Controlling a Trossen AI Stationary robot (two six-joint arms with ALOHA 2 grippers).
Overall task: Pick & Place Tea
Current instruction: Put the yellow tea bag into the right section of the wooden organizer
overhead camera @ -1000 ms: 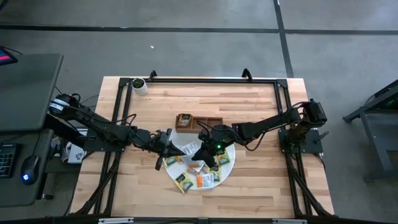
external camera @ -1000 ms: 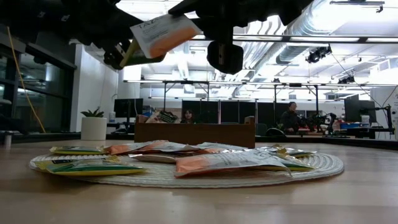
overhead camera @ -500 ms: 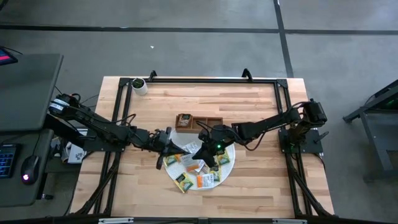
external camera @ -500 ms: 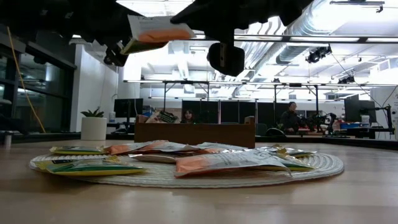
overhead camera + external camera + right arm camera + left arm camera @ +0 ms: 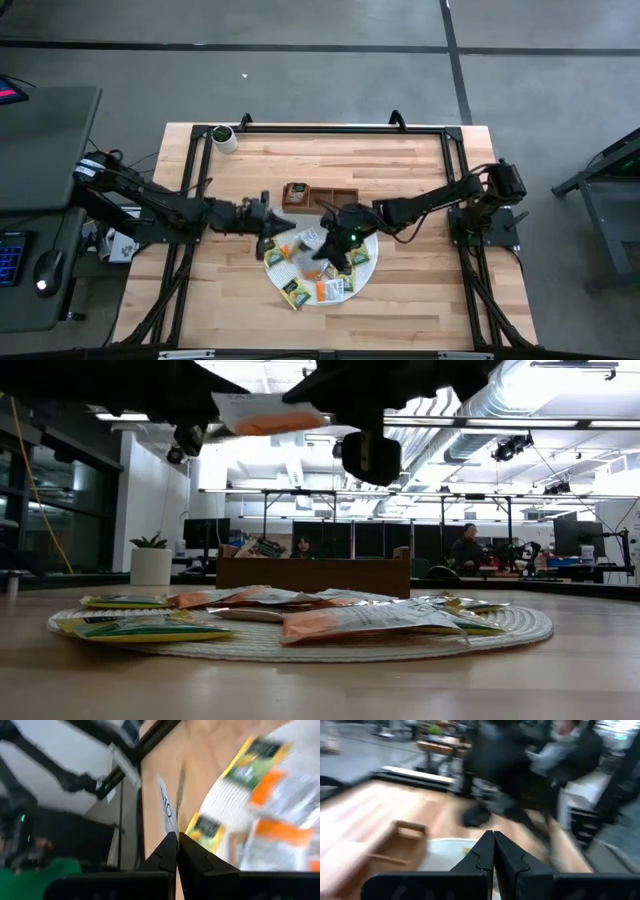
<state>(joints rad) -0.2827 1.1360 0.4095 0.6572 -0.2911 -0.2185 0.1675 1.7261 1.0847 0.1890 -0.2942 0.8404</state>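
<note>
Above the round white woven mat (image 5: pixel 365 262), near the table's middle, you have a packet aloft.
Your right gripper (image 5: pixel 322 243) pinches a thin white-and-orange tea packet (image 5: pixel 262 413) edge-on between pressed fingers (image 5: pixel 167 851), high over the mat's middle. Your left gripper (image 5: pixel 268 226) hangs just off the mat's left edge, fingers (image 5: pixel 485 851) pressed together; whether anything is between them you cannot tell. Other flat green, yellow and orange tea packets (image 5: pixel 297 291) lie spread across the mat. Behind the mat, toward the table's far edge, sits the brown wooden three-compartment tray (image 5: pixel 318 195).
</note>
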